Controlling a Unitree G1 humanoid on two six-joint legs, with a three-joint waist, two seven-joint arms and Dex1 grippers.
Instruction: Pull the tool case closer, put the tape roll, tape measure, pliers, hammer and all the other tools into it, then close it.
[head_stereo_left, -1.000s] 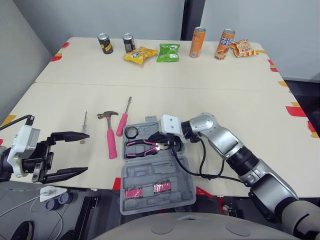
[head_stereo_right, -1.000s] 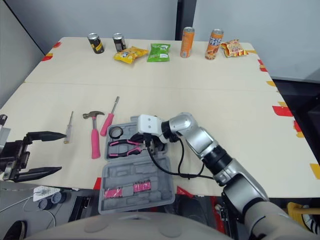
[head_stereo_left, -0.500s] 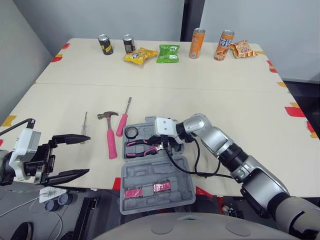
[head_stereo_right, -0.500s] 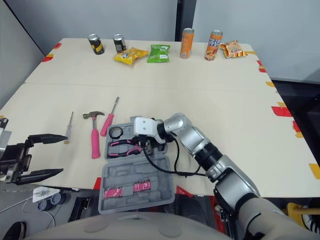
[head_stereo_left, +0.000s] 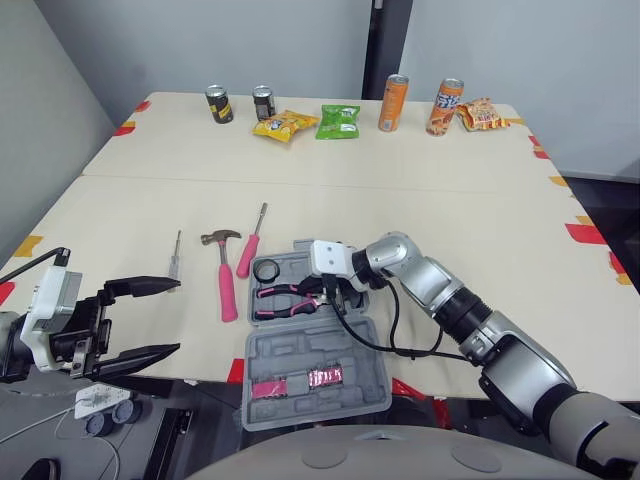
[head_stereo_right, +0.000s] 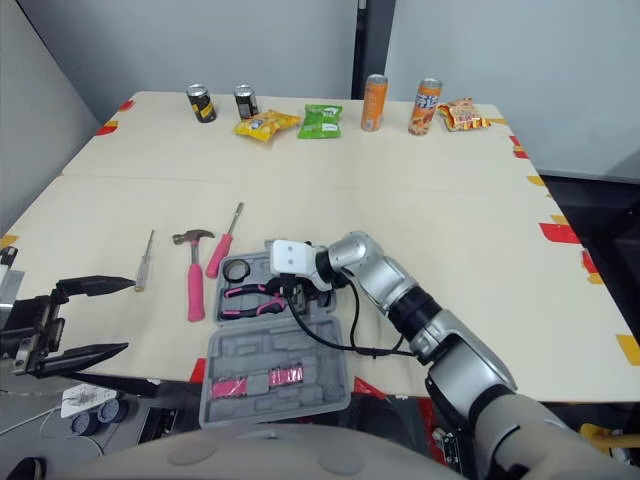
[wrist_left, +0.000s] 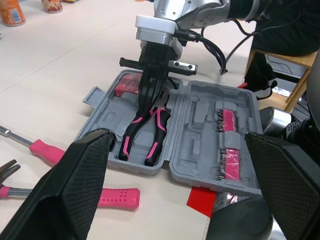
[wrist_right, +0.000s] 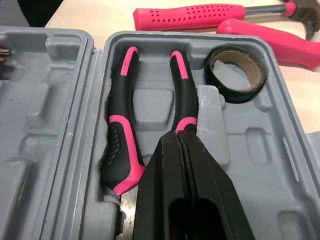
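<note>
The grey tool case (head_stereo_left: 345, 345) lies open at the table's near edge. Pink-handled pliers (head_stereo_left: 283, 296) rest in their slot, and a black tape roll (head_stereo_left: 266, 270) sits in the case corner beside them. My right gripper (head_stereo_left: 325, 292) is shut, its tips down on the pliers' head (wrist_right: 182, 131). On the table left of the case lie a pink hammer (head_stereo_left: 225, 280), a pink screwdriver (head_stereo_left: 250, 246) and a small screwdriver (head_stereo_left: 176, 253). My left gripper (head_stereo_left: 140, 322) hovers open and holds nothing, off the table's near left edge.
Cans (head_stereo_left: 217, 104), snack bags (head_stereo_left: 338, 120) and two orange cans (head_stereo_left: 392, 89) line the far edge. A seam (head_stereo_left: 300, 183) crosses between the two tabletops. The case lid (head_stereo_left: 300, 378), with pink bit strips, overhangs the near edge.
My right gripper has edged a little left over the pliers' head. The pliers stay in the case. The whole picture has shifted with the camera; the left gripper holds its pose.
</note>
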